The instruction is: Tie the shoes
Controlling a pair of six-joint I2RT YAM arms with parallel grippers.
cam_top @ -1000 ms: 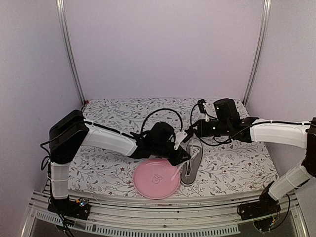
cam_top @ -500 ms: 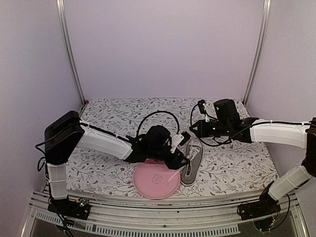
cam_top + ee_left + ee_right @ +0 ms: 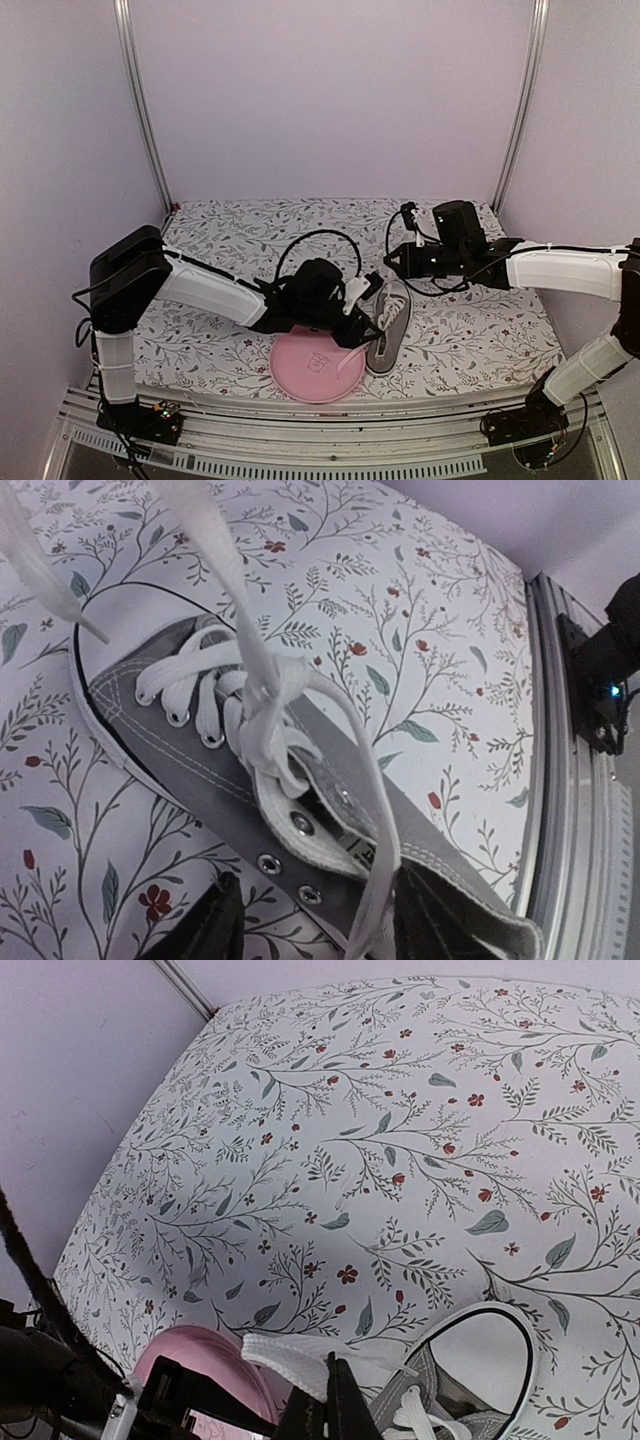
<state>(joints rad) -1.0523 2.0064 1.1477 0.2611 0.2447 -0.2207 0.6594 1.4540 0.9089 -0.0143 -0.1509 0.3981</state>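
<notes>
The grey shoe (image 3: 392,328) lies at two o'clock from the pink plate (image 3: 298,373). The left gripper (image 3: 366,317) is spread wide above it. The right gripper (image 3: 328,1405) pinches a white lace (image 3: 283,1354).

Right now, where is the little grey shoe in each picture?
Top view: small grey canvas sneaker lies low centre, right of the pink round plate.
Left wrist: the sneaker fills the middle.
Right wrist: only the sneaker's white toe, bottom right.
Shared landmark: the flowery tablecloth.
</notes>
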